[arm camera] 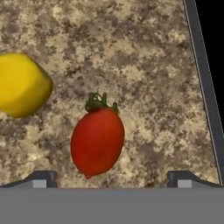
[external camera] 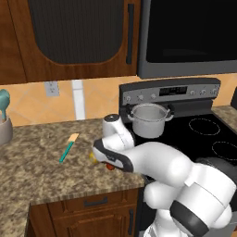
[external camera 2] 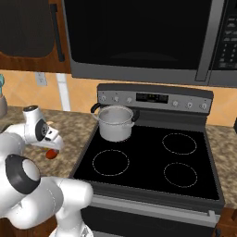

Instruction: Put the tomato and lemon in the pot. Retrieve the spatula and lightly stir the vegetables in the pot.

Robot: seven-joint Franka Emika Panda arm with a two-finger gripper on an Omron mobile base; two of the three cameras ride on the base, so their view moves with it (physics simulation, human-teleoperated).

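Two fruits are seen on the surface (arm camera: 144,52) — the tomato (arm camera: 97,142), beside the lemon (arm camera: 22,85), smooth, likely soft, best pinched gently across its middle — under the wide-open claw (arm camera: 111,178).

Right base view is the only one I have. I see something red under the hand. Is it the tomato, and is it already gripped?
Observer: It is the tomato, lying on the counter, not gripped. The gripper hangs above it with jaws wide open.
Operator: Where is the lemon?
Observer: The lemon lies on the counter beside the tomato, apart from it.
Operator: And the spatula?
Observer: The spatula lies flat on the counter, left of the arm, untouched.
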